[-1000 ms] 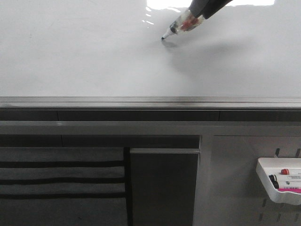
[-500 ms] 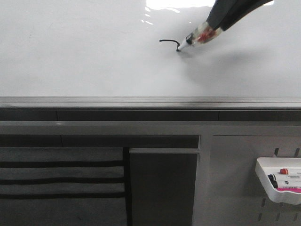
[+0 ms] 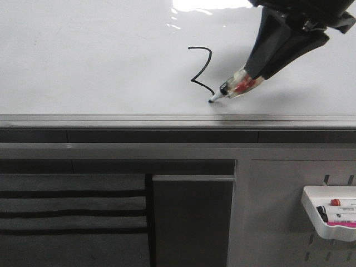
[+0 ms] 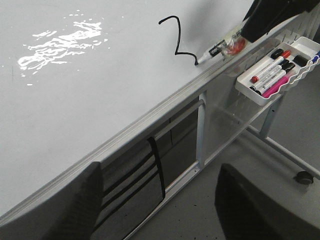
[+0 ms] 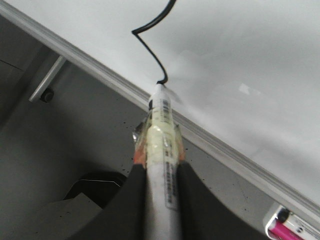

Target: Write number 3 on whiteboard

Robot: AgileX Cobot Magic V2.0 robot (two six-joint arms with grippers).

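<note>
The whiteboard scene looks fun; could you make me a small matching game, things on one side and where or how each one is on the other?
Things:
1. marker
2. black line
3. white tray
4. left gripper

Places or states:
A. open, holding nothing
B. hung on the grey panel below the whiteboard, with spare pens in it
C. clamped in the right gripper, tip on the board
D. drawn on the board, ending at the pen tip

Pairs: 1-C, 2-D, 3-B, 4-A
</note>
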